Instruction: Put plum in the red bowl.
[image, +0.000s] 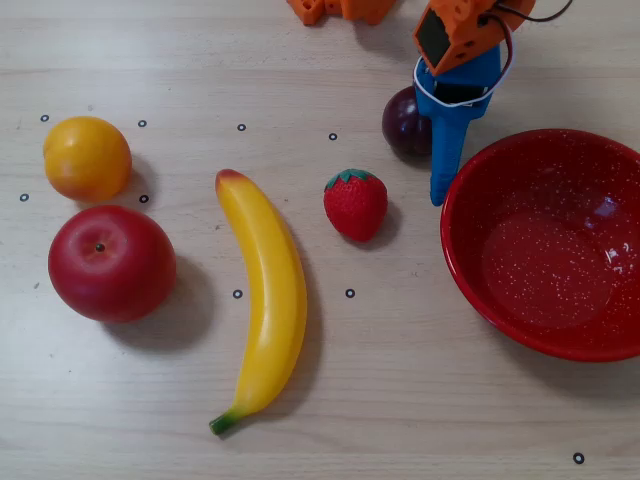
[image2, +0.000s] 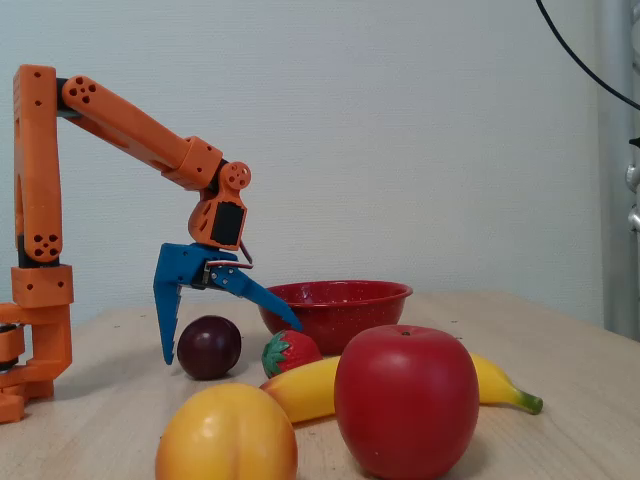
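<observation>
The dark purple plum (image: 403, 122) lies on the wooden table, left of the red bowl (image: 480, 185) in the overhead view. It also shows in the fixed view (image2: 209, 346), with the red speckled bowl (image2: 340, 300) behind it. My blue gripper (image: 443, 150) is open and holds nothing. It hangs low over the table between the plum and the bowl's rim, and its edge overlaps the plum's right side. In the fixed view the gripper (image2: 228, 340) has one finger pointing straight down left of the plum and the other slanting right toward the bowl.
A strawberry (image: 356, 204) lies just below the plum in the overhead view. A banana (image: 262, 300), a red apple (image: 111, 262) and an orange fruit (image: 87, 157) lie further left. The orange arm base (image2: 35, 300) stands at the left of the fixed view.
</observation>
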